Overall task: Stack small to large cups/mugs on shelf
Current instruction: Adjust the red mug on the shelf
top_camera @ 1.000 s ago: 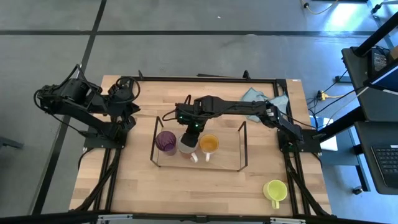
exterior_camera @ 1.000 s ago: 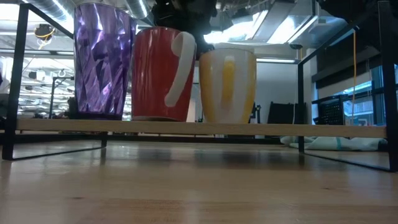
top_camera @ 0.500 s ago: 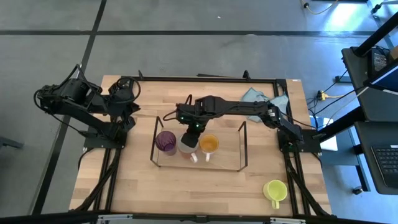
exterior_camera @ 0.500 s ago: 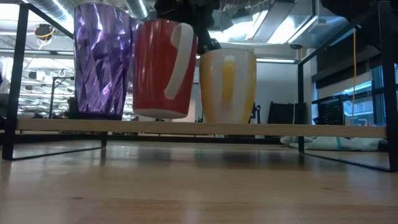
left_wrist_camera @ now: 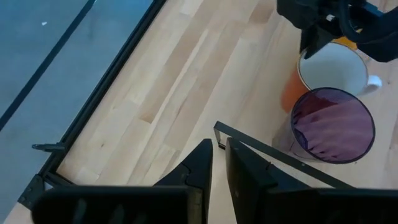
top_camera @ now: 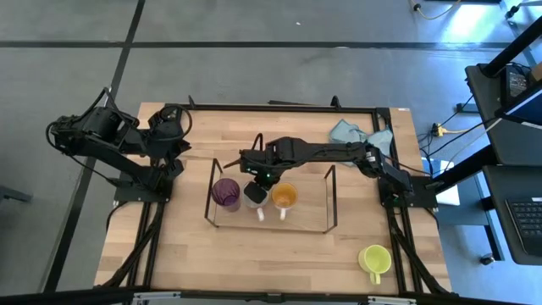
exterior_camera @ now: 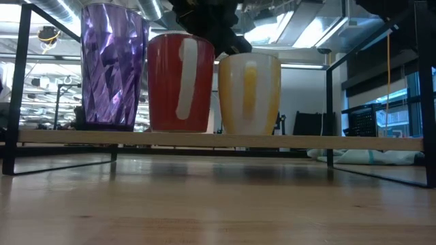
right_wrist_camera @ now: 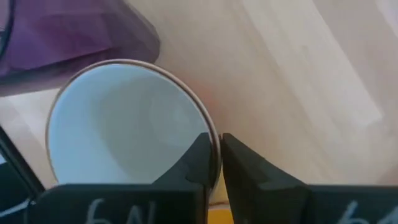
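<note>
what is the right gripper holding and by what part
The right gripper pinches the rim of the brown-orange mug, one finger inside the white interior, one outside. The left gripper holds nothing.

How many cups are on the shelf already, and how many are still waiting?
Three stand on the shelf: the purple cup, the red mug and the orange mug. The right gripper pinches the red mug's rim. The yellow-green mug waits on the table.
</note>
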`<state>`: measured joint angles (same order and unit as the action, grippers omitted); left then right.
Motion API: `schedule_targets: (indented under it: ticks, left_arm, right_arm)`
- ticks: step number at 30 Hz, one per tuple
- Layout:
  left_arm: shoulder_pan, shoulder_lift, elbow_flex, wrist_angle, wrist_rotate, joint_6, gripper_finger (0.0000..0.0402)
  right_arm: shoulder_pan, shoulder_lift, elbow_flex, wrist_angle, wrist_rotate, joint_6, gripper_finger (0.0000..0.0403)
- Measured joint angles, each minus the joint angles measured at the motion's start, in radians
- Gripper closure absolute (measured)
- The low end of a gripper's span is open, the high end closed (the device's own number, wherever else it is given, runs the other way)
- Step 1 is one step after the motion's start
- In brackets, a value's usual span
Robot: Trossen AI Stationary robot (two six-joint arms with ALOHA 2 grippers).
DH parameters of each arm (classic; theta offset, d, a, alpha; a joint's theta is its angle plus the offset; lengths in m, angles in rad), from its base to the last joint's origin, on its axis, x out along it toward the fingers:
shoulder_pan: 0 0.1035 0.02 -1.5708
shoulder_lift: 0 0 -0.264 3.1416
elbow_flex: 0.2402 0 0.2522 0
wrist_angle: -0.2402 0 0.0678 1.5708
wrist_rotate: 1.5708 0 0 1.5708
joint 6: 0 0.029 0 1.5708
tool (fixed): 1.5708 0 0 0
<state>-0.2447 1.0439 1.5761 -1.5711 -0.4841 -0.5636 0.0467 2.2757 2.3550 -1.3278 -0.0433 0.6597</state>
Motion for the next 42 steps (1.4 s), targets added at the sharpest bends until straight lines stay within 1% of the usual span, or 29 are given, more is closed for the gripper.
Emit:
schedule_targets:
  ticks: [7, 11, 15, 22, 26, 30, 42]
  left_arm:
    - [0.000, -0.005, 0.000, 0.000, -0.005, 0.020, 0.0360]
    - [0.000, -0.014, 0.000, 0.000, -0.007, 0.025, 0.0360]
    - [0.000, -0.025, 0.000, 0.000, -0.007, 0.027, 0.0360]
    - [0.000, -0.043, 0.000, 0.000, -0.013, 0.043, 0.0360]
    - [0.000, -0.054, 0.000, 0.000, -0.015, 0.044, 0.0360]
    - [0.000, -0.059, 0.000, 0.000, -0.020, 0.044, 0.0360]
    - [0.000, -0.058, 0.000, 0.000, -0.028, 0.043, 0.0360]
  right_arm:
    - [0.025, 0.000, 0.000, 0.003, 0.005, 0.105, 0.0373]
    - [0.032, -0.002, 0.000, 0.004, 0.048, 0.168, 0.0370]
    - [0.031, -0.002, 0.000, 0.003, 0.091, 0.196, 0.0371]
    - [0.032, -0.002, 0.000, -0.001, 0.093, 0.196, 0.0368]
    - [0.032, -0.002, 0.000, -0.034, 0.085, 0.178, 0.0365]
    - [0.031, -0.002, 0.001, -0.062, 0.085, 0.172, 0.0369]
    - [0.031, -0.003, 0.002, -0.051, 0.067, 0.166, 0.0359]
